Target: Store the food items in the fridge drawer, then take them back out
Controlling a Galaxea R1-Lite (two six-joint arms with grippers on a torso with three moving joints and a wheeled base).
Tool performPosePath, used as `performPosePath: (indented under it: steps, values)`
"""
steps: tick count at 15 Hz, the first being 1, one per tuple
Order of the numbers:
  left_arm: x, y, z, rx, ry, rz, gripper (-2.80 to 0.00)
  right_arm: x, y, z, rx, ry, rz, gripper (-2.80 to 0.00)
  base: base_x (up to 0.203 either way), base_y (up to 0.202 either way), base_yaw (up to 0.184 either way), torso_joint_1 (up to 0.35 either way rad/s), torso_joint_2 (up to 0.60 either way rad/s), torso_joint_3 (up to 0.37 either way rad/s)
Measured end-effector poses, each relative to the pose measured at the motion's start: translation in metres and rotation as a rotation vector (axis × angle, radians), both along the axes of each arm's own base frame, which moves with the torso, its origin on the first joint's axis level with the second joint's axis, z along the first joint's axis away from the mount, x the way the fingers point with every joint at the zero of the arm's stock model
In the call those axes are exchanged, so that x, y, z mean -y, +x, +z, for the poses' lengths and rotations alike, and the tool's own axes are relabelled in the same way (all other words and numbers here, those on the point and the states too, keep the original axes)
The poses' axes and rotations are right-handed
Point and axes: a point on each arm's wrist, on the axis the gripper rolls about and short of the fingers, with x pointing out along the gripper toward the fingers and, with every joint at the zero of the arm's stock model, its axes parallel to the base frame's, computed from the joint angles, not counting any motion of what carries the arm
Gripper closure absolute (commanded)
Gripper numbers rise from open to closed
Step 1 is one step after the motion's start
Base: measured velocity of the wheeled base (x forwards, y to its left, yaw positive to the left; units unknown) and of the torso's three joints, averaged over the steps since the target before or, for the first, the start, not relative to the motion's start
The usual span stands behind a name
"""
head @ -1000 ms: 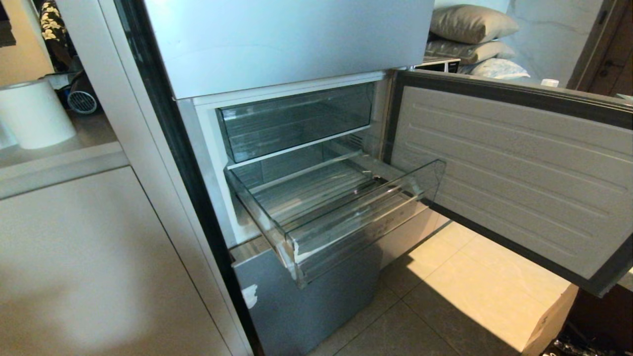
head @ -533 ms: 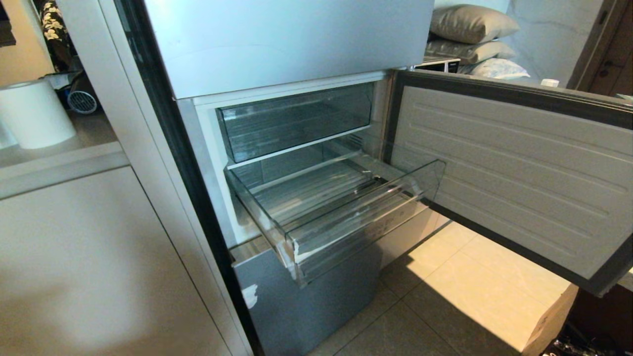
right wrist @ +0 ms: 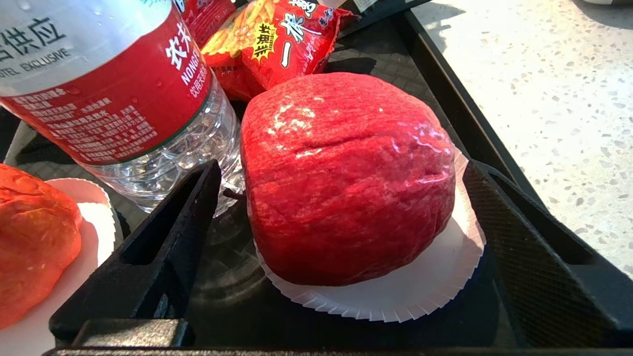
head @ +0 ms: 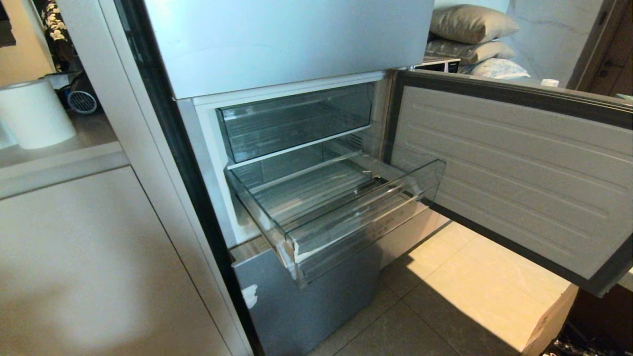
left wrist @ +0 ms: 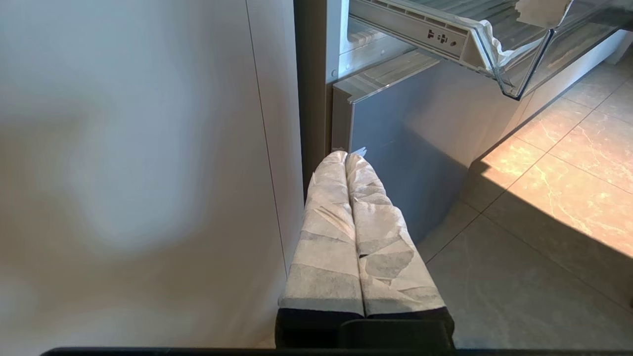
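Note:
The fridge drawer (head: 366, 217) stands pulled out and empty, clear plastic with a ribbed floor and torn white tape at its front corner (left wrist: 499, 44). Neither arm shows in the head view. A dark red fruit (right wrist: 346, 178) sits on a white paper liner in a black tray (right wrist: 445, 89). My right gripper (right wrist: 341, 170) is open, one black finger on each side of that fruit and neither pressing it. An orange-red fruit (right wrist: 34, 242) lies on its own liner beside it. My left gripper (left wrist: 346, 155) is shut and empty, parked low by the fridge's lower door.
A water bottle (right wrist: 113, 84) and a red snack packet (right wrist: 277, 44) crowd the tray behind the fruit. A speckled counter (right wrist: 544, 74) borders the tray. The fridge door (head: 514, 168) hangs open at the right, and a second clear drawer (head: 296, 123) sits above.

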Motion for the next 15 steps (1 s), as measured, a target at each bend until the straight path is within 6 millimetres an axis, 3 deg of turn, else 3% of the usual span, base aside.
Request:
performPosePath:
  steps: [4,5,15]
  values:
    - [0.0,0.0,0.0,0.0,0.0,0.0,0.0,-0.001,-0.001,0.002,-0.001,-0.003,-0.003,-2.8,0.0,0.0,0.0,0.0,0.0,0.0]
    - [0.0,0.0,0.0,0.0,0.0,0.0,0.0,-0.001,-0.001,0.004,0.0,-0.01,-0.005,0.0,0.0,0.0,0.0,0.0,0.0,0.0]
    - [0.0,0.0,0.0,0.0,0.0,0.0,0.0,0.003,0.0,0.012,-0.002,-0.015,-0.012,0.0,0.0,0.0,0.0,0.0,0.0,0.0]
